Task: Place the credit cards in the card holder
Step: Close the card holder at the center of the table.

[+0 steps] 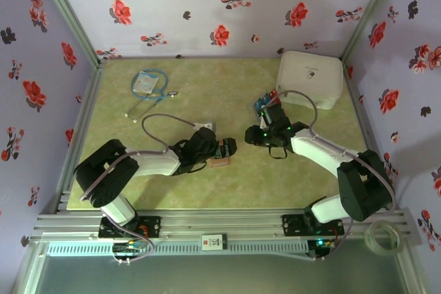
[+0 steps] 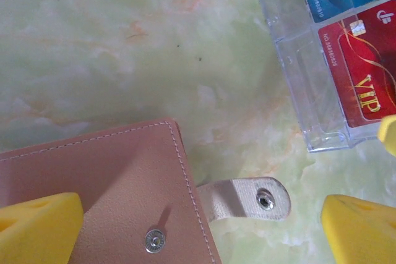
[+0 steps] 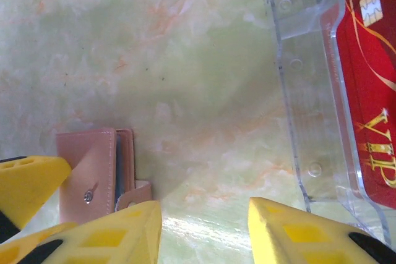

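Hovering my left gripper (image 2: 198,233) and right gripper (image 3: 204,233), both spread apart, empty.
Credit cards (image 2: 365,72) cut off at frame edge in clear tray (image 2: 297,78); card holder (image 2: 124,177) between my left fingers (image 2: 37,227), partly hidden.

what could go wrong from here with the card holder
The card holder lies folded with its strap unsnapped, and the left fingers are wide open, not gripping it, so it may slide when a card is pushed in. The red card sits inside a clear tray; the right fingers could catch its wall.
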Robot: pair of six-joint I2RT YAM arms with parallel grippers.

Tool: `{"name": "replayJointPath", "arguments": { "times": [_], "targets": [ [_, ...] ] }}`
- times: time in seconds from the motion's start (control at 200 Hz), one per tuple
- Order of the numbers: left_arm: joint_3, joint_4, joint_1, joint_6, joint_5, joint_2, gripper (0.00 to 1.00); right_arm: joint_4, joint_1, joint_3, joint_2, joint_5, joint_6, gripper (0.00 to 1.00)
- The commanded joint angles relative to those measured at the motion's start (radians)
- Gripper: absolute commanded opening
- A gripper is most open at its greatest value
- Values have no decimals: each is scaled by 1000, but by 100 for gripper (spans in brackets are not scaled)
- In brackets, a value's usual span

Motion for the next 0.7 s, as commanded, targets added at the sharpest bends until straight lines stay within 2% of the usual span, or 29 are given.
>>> {"name": "replayJointPath", "arguments": {
  "times": [0.0,0.22,0.385,0.525,0.695],
  "targets": [
    [-14,-50,-7,-27,-30,43,100,-33,-6,-12,-38,12,-2,41],
    [22,-123,2,3,-26,2,100,-10,-5,-10,-56,-54,12,41],
    [69,-223,49,44,-22,-76,100,13,12,-6,-72,-112,38,40],
    [81,-268,106,67,-12,-140,100,0,78,27,-88,-103,50,38],
    [49,-297,192,86,-10,-225,100,-29,206,113,-64,-67,50,36]
  ]
}}
